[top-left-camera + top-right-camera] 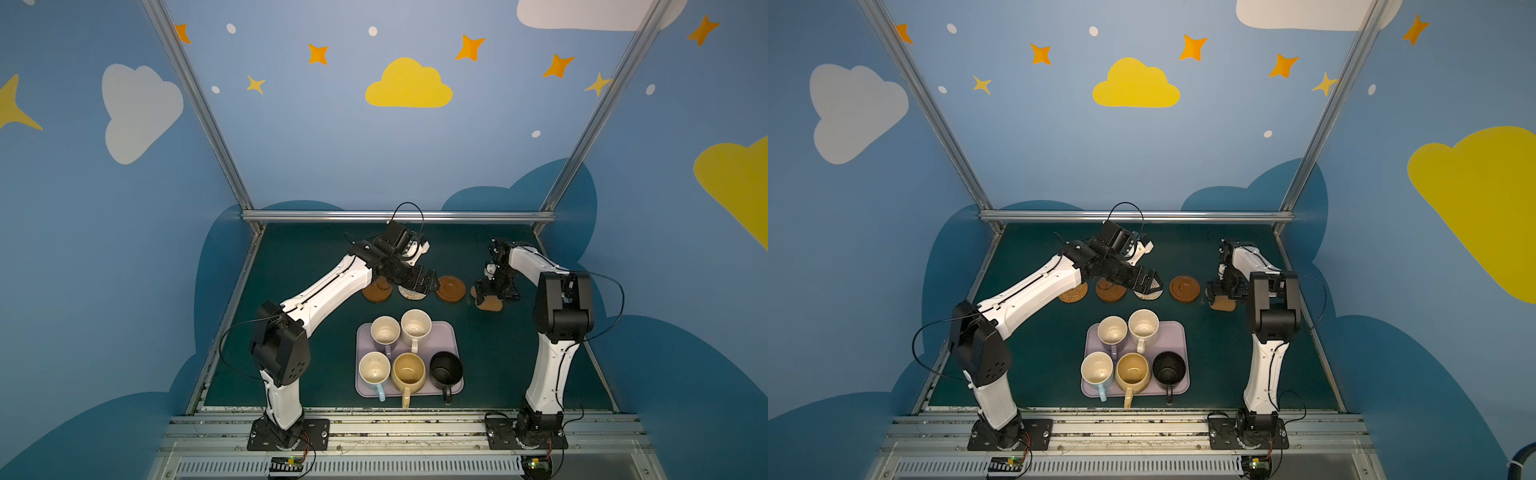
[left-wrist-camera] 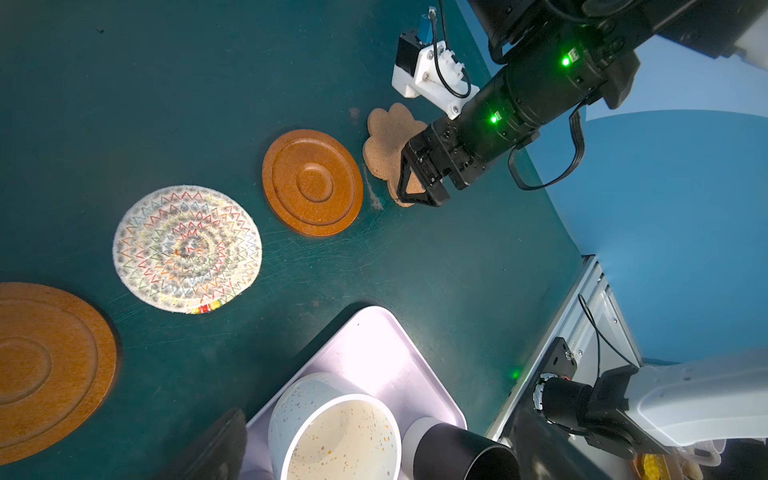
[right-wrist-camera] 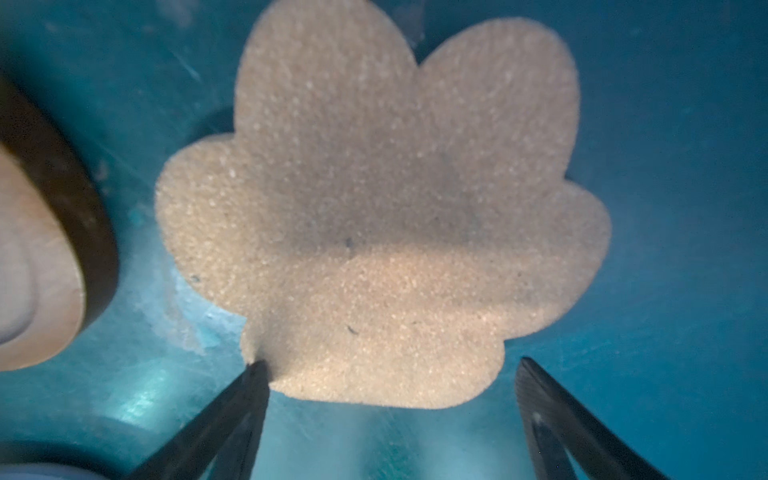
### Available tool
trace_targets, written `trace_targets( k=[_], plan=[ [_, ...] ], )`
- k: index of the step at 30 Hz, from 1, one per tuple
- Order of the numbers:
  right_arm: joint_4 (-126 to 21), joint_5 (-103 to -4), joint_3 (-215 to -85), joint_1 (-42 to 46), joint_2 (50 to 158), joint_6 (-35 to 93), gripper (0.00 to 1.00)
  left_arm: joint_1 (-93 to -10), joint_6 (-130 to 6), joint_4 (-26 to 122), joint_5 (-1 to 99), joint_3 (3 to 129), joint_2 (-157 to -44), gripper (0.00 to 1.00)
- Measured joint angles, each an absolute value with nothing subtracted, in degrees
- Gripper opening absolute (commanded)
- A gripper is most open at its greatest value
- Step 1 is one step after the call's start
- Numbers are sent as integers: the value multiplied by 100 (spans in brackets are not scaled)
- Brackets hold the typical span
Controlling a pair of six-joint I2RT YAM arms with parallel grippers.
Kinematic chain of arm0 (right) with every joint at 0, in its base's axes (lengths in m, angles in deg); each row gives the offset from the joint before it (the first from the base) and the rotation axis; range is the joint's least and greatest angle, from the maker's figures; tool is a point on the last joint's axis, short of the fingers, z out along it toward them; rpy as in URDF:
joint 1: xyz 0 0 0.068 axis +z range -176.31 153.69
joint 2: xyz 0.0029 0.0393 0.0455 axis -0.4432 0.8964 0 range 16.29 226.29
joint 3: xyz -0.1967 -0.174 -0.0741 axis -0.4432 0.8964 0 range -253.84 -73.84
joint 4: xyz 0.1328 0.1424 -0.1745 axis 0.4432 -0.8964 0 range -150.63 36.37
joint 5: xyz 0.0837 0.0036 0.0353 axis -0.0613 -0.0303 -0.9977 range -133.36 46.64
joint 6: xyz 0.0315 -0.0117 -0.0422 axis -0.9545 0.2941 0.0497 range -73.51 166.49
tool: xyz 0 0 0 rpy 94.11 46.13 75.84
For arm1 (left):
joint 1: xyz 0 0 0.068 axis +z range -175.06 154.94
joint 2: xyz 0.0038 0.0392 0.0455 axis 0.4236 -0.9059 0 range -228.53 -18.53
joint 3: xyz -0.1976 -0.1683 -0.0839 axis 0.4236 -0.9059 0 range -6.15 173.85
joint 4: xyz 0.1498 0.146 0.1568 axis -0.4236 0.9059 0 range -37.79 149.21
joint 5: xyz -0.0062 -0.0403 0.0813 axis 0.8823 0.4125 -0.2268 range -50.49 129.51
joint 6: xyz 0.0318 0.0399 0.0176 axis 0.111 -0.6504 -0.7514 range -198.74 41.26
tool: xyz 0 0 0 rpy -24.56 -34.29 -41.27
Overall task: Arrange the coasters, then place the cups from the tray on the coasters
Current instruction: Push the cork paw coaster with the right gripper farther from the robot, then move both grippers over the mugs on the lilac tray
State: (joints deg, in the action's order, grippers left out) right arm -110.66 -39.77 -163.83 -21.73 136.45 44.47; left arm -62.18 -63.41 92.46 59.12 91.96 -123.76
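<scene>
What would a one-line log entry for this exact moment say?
stage: arranging coasters | right gripper: open, straddling paw coaster | left gripper: open above whitish woven coaster | cups: all five on tray

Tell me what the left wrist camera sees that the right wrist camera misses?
Only the left wrist view: the whitish woven coaster, the tray, a speckled cream mug, a black mug. Only the right wrist view: the gap between the spread fingertips of the right end effector. Both: the paw-shaped cork coaster, one grooved wooden coaster, the green tabletop.

The dark green table [image 1: 1217,353] carries a row of five coasters [image 1: 1185,288] and the lilac tray [image 1: 1173,336].
</scene>
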Motion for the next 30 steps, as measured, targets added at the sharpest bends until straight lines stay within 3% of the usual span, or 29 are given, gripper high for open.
trace_targets(
  k=[17,30],
  plan=[
    [-10651,-3732,-16090,-2094,13376,4512,92,-6216,-6347,9248,5930,9200,-12376,100],
    [-10592,-3610,-15706,-1517,11912,3962,92,-5786,-5797,9747,5775,9152,-11963,99]
  ],
)
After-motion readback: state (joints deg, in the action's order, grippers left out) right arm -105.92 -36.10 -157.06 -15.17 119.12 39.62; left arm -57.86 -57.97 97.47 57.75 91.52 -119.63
